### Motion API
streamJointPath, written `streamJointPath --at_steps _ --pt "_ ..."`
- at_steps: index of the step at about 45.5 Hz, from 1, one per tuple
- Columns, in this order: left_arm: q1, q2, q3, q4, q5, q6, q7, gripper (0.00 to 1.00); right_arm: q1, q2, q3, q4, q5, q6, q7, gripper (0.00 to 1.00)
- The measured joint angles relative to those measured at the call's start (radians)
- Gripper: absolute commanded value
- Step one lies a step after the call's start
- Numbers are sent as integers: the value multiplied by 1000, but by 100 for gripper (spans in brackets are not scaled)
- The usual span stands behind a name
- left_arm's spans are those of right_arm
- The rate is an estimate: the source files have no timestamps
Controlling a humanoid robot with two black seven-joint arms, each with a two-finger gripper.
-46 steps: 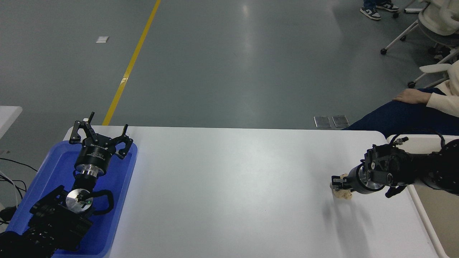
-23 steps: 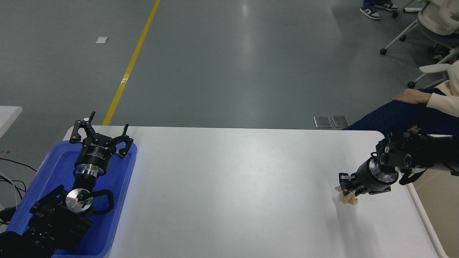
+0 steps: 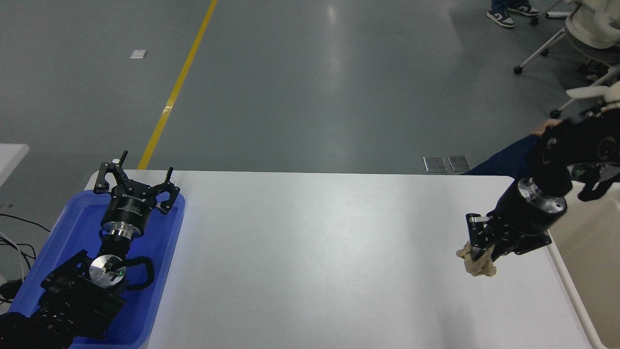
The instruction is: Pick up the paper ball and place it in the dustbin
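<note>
The paper ball is a wrinkled beige-tan wad hanging from my right gripper, which is shut on it and holds it above the white table near its right end. The right arm comes in from the right edge, tilted down and to the left. The dustbin, a cream-beige tub, stands just past the table's right edge, partly cut off by the picture and partly covered by the arm. My left gripper is open and parked over the blue tray at the lower left.
A shallow blue tray lies at the table's left end under the left arm. A person sits at the far right behind the table, a leg showing. Office chairs stand at the top right.
My right gripper has lifted the paper ball off the table, risen, and moved slightly right toward the dustbin, tilting to point more steeply down. The left arm has not moved.
</note>
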Motion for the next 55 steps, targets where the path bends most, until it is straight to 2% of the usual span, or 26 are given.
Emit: streamJointPath --at_steps 26,47,55 --pt "1 0 0 0 0 0 -1 100 401 -6 -139 113 23 31 3 0" --pt "1 0 -1 0 -1 0 -2 100 485 -11 -189 127 24 32 3 0" --pt "1 0 -1 1 -1 0 -3 100 477 -51 -231 121 16 32 2 0"
